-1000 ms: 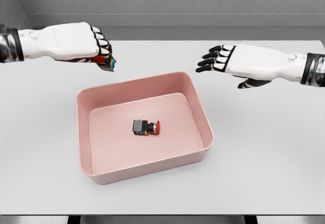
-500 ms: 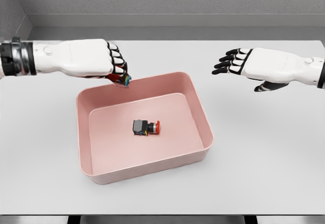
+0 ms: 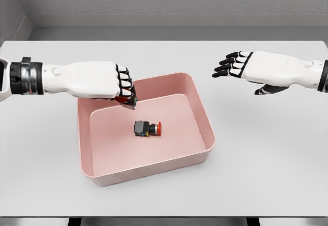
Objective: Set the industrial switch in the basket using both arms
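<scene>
We see our left hand [image 3: 105, 80] curled into a tight fist over the back left part of the basket [image 3: 200, 116], its arm reaching in from the left edge. Beneath the knuckles a small dark object with a red patch [image 3: 127, 99] pokes out of the closed fingers; it is held clear of the basket floor, just inside the rear wall. We cannot tell for sure what this object is, since most of it is hidden by the fist.

Our right hand [image 3: 261, 69] hovers off to the right, well apart from the basket and above the counter [image 3: 266, 159]. Its fingers are spread and relaxed, black fingertips pointing left, and it grips nothing.

Below the left hand, the pink basket sits in the middle of the counter, a shallow rectangular tray with rounded corners, turned slightly so its right side lies farther back. On its floor, near the middle, we see an industrial switch [image 3: 146, 128] lying on its side: a dark grey boxy body with a red button facing right. It touches neither wall and neither hand.
</scene>
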